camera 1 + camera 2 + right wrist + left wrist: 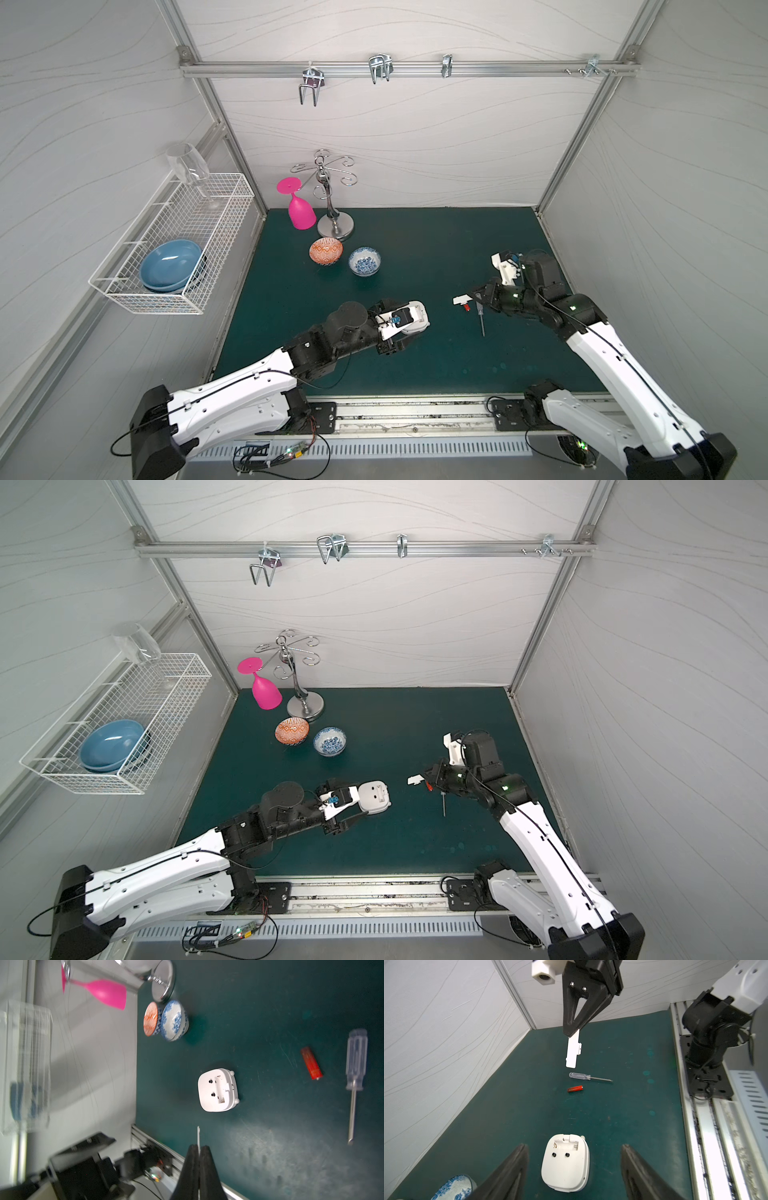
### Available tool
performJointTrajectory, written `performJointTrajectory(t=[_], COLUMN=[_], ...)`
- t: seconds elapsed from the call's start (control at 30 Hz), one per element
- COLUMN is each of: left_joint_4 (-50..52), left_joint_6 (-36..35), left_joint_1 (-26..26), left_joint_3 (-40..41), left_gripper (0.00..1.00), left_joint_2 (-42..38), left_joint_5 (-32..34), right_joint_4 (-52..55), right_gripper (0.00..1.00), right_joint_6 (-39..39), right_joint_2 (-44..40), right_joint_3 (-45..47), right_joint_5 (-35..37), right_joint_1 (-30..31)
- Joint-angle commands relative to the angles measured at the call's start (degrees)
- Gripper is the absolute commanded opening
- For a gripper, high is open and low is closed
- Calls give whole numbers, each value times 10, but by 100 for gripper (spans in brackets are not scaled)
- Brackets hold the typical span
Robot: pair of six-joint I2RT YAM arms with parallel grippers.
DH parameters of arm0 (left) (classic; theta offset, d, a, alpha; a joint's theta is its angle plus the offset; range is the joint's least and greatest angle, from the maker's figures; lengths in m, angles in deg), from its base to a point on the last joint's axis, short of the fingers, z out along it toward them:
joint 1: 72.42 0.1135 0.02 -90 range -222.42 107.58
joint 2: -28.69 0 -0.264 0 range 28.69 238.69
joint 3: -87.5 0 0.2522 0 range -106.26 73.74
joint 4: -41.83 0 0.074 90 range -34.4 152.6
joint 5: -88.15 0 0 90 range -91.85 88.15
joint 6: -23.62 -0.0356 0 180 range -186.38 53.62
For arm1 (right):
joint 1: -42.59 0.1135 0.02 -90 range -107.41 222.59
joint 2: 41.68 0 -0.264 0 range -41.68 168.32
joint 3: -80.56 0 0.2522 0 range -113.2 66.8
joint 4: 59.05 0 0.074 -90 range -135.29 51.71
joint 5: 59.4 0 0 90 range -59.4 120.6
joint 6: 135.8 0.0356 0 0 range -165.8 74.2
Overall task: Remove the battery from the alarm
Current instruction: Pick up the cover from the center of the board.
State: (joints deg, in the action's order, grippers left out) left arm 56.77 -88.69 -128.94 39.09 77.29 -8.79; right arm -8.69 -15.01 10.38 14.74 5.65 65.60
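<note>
The white alarm [565,1165] lies back-up on the green mat, its compartment open and empty. My left gripper [573,1145] is open, a finger on each side of the alarm and apart from it. The red-orange battery [575,1088] lies loose on the mat beyond the alarm, beside a clear-handled screwdriver [588,1077]. Both top views show the battery [466,308] just below my right gripper [473,297]. That gripper [199,1147] is shut on a thin white compartment cover [573,1053] and holds it above the mat. The right wrist view shows the alarm [218,1089] and battery [311,1066] well apart.
An orange patterned bowl [326,251] and a blue patterned bowl [364,261] sit behind the alarm. Further back stand a pink glass [301,210] and a metal stand [334,224]. A wire basket [174,245] with blue bowls hangs on the left wall.
</note>
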Motion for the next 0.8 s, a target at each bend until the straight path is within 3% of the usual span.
performJointTrajectory(t=[0.0,0.13,0.33,0.53,0.77], left_joint_4=[80,159,249,264,224], left_joint_6=[23,1,-29,-43,-17], left_joint_1=[2,15,60,68,72], left_joint_3=[-43,-92,-158,-180,-181], left_gripper=[76,75,64,57,46], left_joint_2=[-13,-3,39,87,125], left_joint_5=[-49,-115,-238,-312,-346], right_joint_4=[21,33,59,50,37], right_gripper=[0,0,0,0,0], right_joint_6=[-208,-316,-459,-503,-516], right_joint_2=[-5,-10,13,51,76], right_joint_3=[-1,-4,-27,-61,-93], right_joint_5=[-60,-53,-49,-38,-58], right_joint_1=[7,80,198,275,291])
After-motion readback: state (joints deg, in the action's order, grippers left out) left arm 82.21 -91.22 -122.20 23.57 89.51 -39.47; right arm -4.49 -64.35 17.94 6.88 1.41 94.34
